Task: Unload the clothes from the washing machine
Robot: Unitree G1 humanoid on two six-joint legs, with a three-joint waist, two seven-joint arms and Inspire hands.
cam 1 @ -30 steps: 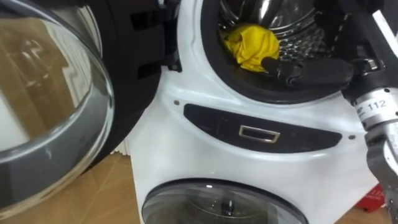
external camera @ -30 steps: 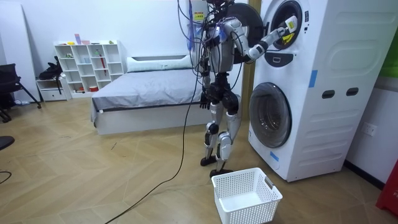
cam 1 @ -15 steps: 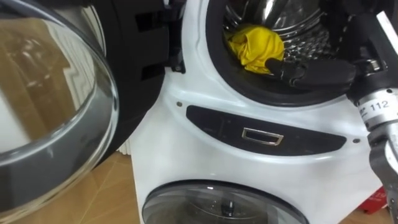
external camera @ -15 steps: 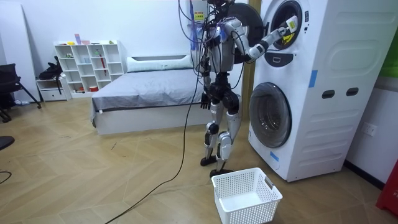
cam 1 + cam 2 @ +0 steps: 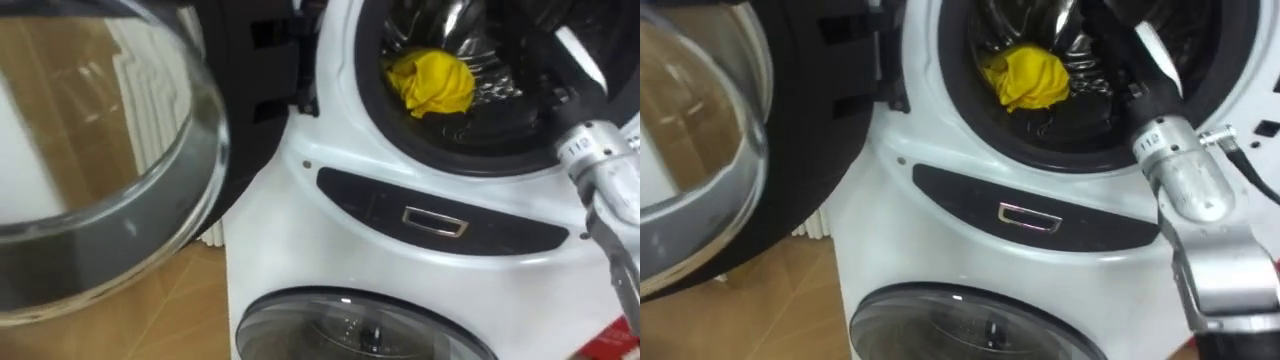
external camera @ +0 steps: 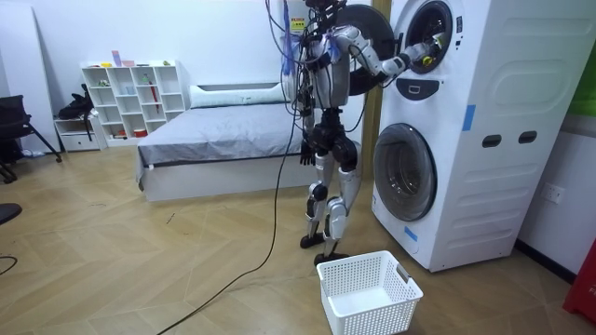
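- The yellow cloth [image 5: 432, 83] sits as a crumpled lump with no clear long axis, low at the front of the upper drum [image 5: 1080, 95].
- The right hand [image 6: 421, 50] reaches in above the cloth and to its right.
- Its fingers are lost in the drum's dark, so I cannot tell whether they grip.

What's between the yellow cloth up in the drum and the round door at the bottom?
The drum's dark rim, then a dark panel with a small silver rectangle, seen in both eye views.
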